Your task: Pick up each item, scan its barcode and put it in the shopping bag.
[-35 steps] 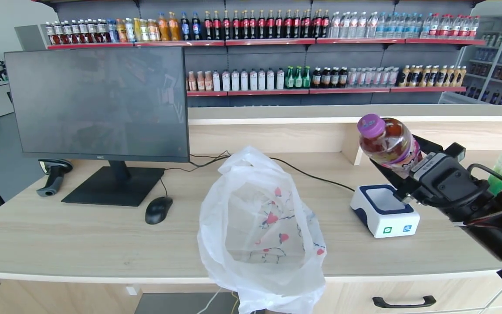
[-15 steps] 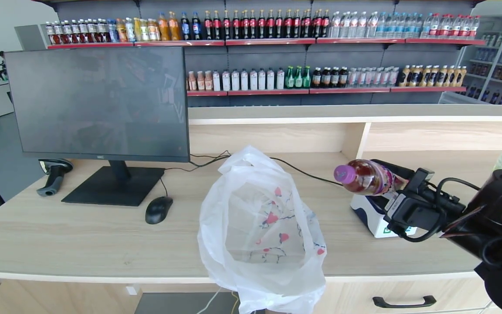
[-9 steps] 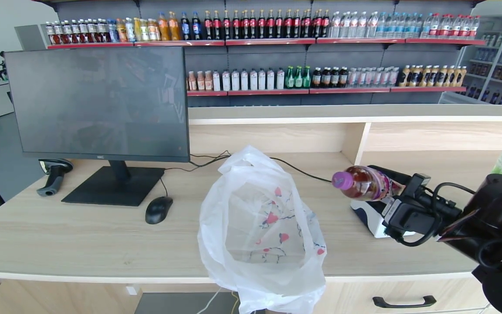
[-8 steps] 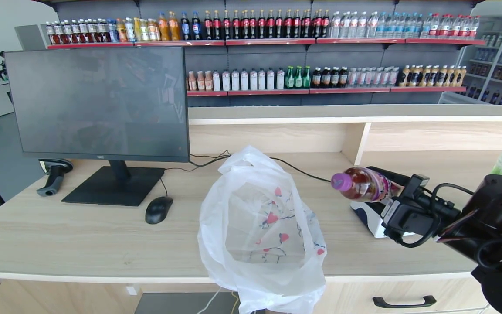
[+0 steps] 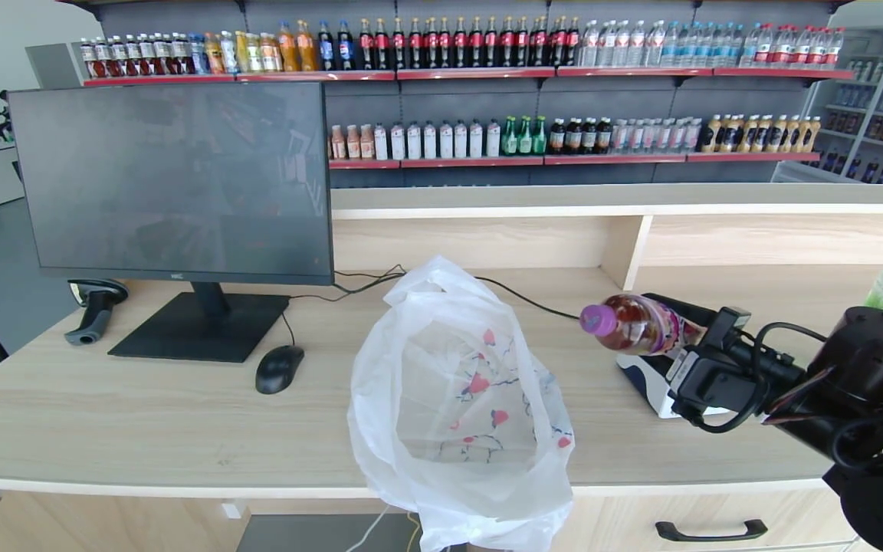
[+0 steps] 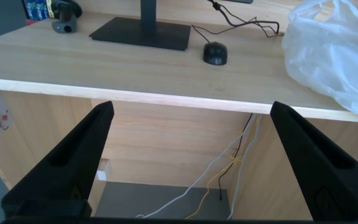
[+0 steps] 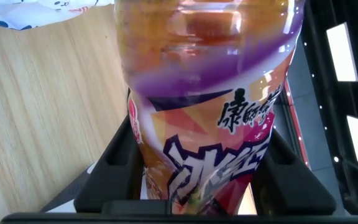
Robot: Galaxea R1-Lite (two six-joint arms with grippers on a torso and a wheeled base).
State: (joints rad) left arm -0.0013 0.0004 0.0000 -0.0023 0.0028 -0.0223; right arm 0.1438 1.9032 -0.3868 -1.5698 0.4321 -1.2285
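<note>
Pinching 1 drink bottle (image 5: 637, 324) around its labelled middle, the right gripper (image 5: 679, 337) holds it nearly level just above the scanner (image 5: 641, 377). Its long axis runs across the counter (image 5: 142, 422), purple cap (image 5: 595, 320) toward the shopping bag (image 5: 457, 399), which sags open to the robot's left of it, near but apart. Bagging likely means carrying it cap-first that way. The left gripper (image 6: 188, 149) is in front of the counter edge, 2 fingers (image 6: 61, 162) spread wide on nothing, farther from the bottle.
</note>
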